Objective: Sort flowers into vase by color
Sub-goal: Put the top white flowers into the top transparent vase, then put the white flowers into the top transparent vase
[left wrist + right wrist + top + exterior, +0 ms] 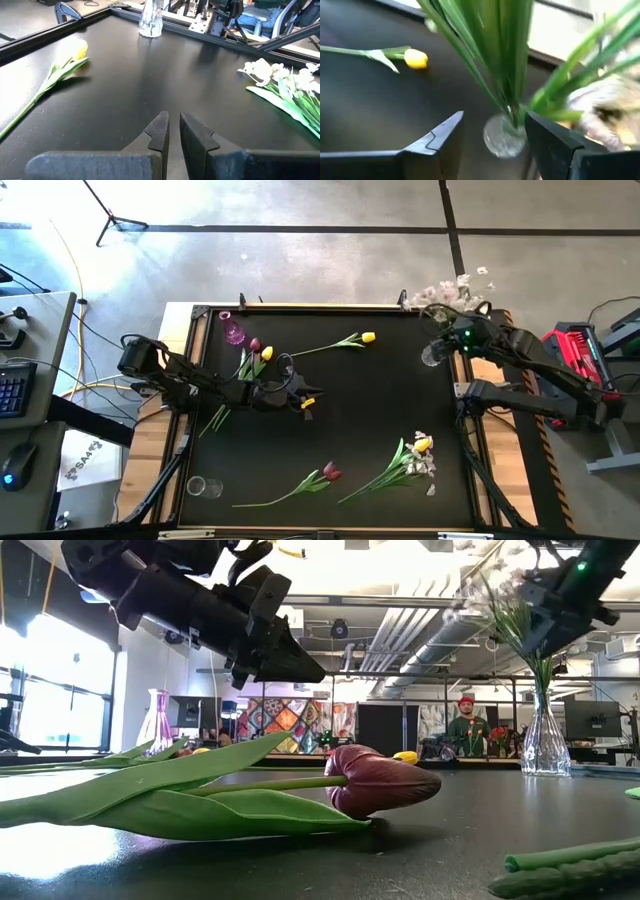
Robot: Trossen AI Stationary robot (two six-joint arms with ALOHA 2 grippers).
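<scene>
A clear vase (432, 354) stands at the table's far right and holds a spray of pale blossoms (450, 288) on green stems (505, 60). My right gripper (492, 131) hovers open just above it, one finger on either side of the vase mouth (504, 140). My left gripper (308, 404) hangs shut and empty over the table's middle left. Flat on the table lie a yellow tulip (367, 337), a dark red and a yellow tulip (258, 352), a dark red tulip (330, 472), and a bunch of yellow tulip and white blossoms (418, 458).
A pink vase (233, 332) stands at the far left corner. A small clear glass (203, 487) lies near the front left corner. The black table has a raised frame (300, 307) around it. Bare tabletop lies ahead of the left gripper (172, 122).
</scene>
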